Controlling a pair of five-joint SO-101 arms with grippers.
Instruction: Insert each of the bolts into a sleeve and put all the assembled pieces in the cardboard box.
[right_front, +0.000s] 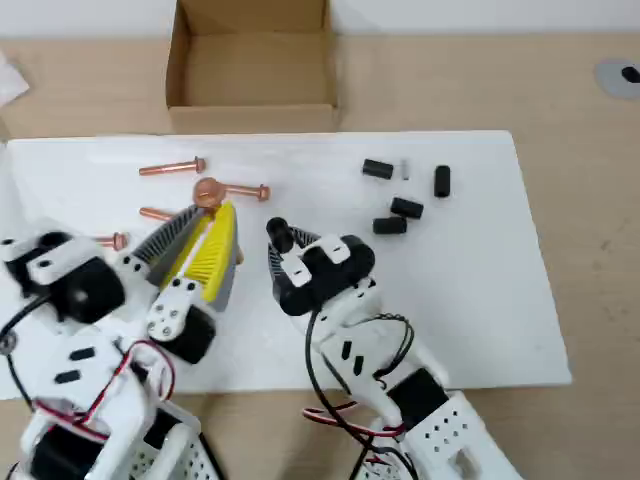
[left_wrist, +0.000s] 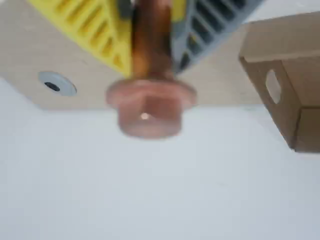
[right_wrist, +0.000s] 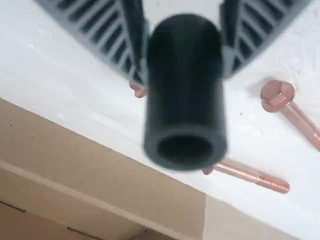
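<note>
End effector of left arm (right_front: 208, 207) grips a copper bolt (left_wrist: 147, 107) (head outward); right end effector (right_front: 283, 240) holds a black sleeve (right_wrist: 185, 90). Loose bolts (right_front: 172, 168) and sleeves (right_front: 405, 208) lie on the white sheet (right_front: 460, 300); cardboard box (right_front: 250, 70) stands beyond it.

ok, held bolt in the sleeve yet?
Out. Left gripper holds the bolt, right gripper holds the sleeve apart from it; the sleeve's bore looks empty.
</note>
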